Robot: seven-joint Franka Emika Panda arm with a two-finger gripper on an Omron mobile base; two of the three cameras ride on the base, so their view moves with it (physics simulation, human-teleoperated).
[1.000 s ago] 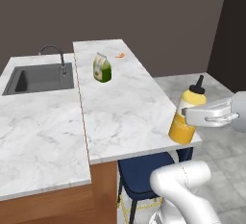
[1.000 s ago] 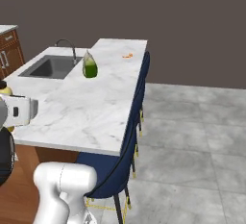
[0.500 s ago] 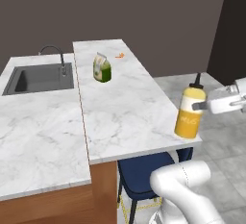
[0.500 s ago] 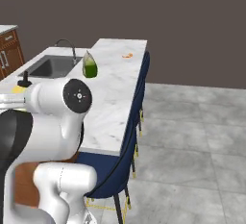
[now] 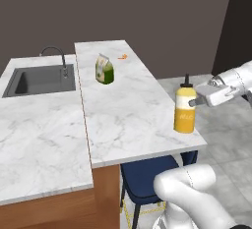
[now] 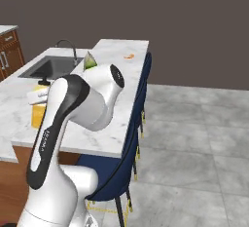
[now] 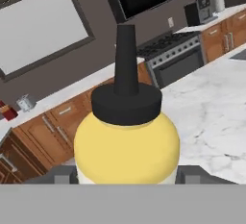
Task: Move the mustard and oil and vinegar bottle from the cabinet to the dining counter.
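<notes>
Mustard [image 5: 185, 112] carried inward since earlier, now at counter [image 5: 128, 110] near-right edge; jaws grasping it. Risk: releasing here tips it off edge.

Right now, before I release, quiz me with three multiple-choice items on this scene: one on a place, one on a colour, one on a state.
1. Where is the mustard?
A. in the sink
B. at the near right edge of the dining counter
C. on the floor

2. What colour is the mustard's cap?
A. dark
B. red
C. white

3. What is the gripper doing?
A. hanging open, well away from the bottle
B. closed around the mustard
C. holding the pouch

Answers: 1 B, the left base view shows it upright there. 2 A, the hand view shows a dark nozzle. 3 B, the fingers flank the bottle.
</notes>
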